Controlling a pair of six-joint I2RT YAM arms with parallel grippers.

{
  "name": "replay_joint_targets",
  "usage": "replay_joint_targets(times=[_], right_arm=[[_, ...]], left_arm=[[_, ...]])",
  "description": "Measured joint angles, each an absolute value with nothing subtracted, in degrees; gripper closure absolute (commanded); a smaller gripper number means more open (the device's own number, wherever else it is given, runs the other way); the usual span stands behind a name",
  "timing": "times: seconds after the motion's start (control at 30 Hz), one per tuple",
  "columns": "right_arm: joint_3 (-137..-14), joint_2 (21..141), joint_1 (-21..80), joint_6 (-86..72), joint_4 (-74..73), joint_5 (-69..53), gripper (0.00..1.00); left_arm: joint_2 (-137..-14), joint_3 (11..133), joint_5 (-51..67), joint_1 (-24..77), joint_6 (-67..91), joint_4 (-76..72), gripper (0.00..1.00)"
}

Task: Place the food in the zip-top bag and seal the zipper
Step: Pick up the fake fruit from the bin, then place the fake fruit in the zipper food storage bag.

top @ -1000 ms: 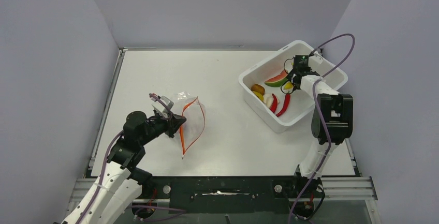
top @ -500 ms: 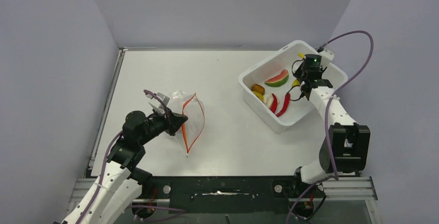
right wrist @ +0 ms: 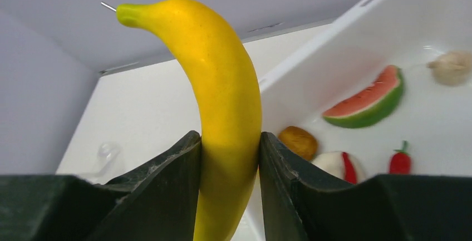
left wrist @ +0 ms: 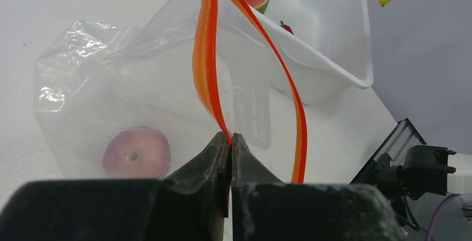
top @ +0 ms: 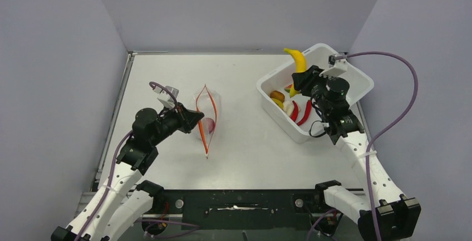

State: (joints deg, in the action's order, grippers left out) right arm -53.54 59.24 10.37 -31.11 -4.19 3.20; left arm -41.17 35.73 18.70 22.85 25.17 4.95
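The clear zip-top bag [top: 209, 116] stands on the table with its orange-red zipper [top: 203, 124] gaping open. A pinkish round piece [left wrist: 136, 153] lies inside it. My left gripper [top: 195, 123] is shut on one zipper lip [left wrist: 211, 85], holding the mouth up. My right gripper [top: 299, 80] is shut on the yellow banana [top: 298, 60], lifted above the white bin [top: 356, 77]. The banana [right wrist: 225, 107] stands upright between the fingers. In the bin lie a watermelon slice [right wrist: 367, 99], red chilies [top: 304, 113], a brown piece [right wrist: 298, 142] and white bits [top: 288, 107].
The bin's near wall [left wrist: 311, 52] shows just beyond the bag in the left wrist view. The table's left rail [top: 117, 113] runs beside the left arm. Purple cables loop from both arms.
My right gripper has risen out of the bin with the banana and swung left. My left gripper has lifted the bag's lip, so the mouth stands narrower and more upright.
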Motion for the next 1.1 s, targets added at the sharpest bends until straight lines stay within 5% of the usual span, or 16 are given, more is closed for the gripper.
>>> replay_joint_targets(times=[0.37,1.1], right_arm=[[-49.1,55.7,25.0,-32.5,7.3,-10.0,0.78],[-47.0,65.9,46.2,-24.8,26.5,-14.5,0.75]], left_arm=[[-43.8,35.5,19.7,22.9,29.9,0.7,1.00],[-44.0,32.6,22.2,22.9,33.1,-3.4,1.00]])
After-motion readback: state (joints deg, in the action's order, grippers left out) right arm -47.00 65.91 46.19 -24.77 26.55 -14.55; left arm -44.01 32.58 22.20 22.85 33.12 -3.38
